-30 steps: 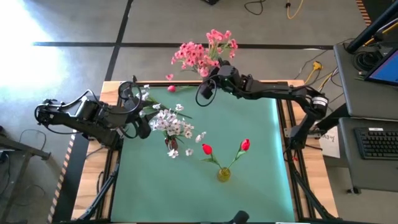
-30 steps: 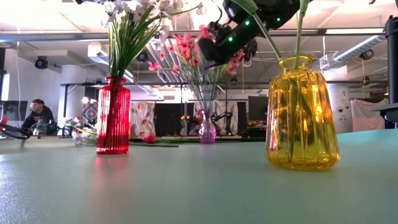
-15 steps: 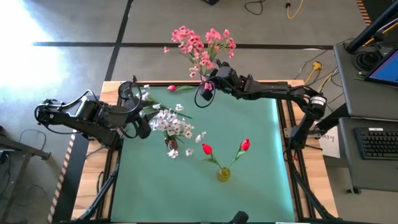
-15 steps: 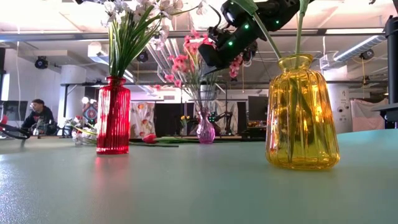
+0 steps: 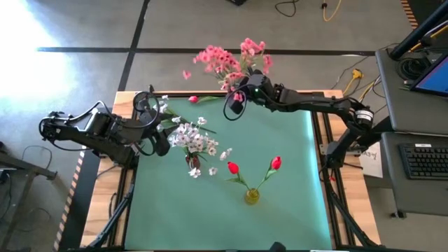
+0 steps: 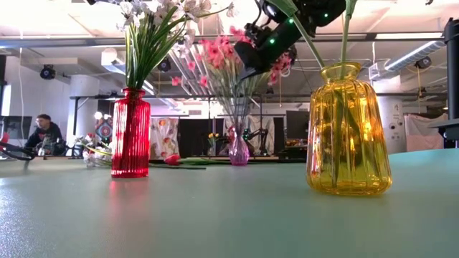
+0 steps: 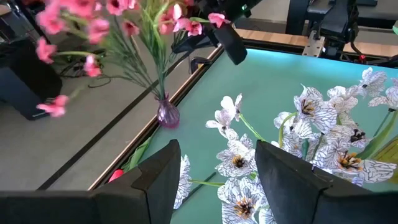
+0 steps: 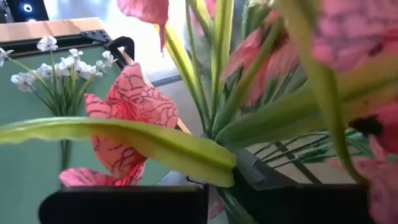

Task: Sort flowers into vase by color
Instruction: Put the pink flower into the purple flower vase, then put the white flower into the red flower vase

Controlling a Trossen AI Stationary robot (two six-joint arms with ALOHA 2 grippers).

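Low view, nearest me: the yellow vase (image 6: 348, 130) holds the red buds (image 5: 233, 168) near the table's front edge. Mid-table, the red vase (image 6: 130, 133) holds the white sprays (image 5: 196, 139); my left gripper (image 5: 159, 141) waits beside them, fingers apart, holding nothing. At the far edge, my right gripper (image 5: 238, 94) is clamped on the pink sprays (image 5: 227, 61), steadying them in the purple vase (image 6: 238, 150), I judge.
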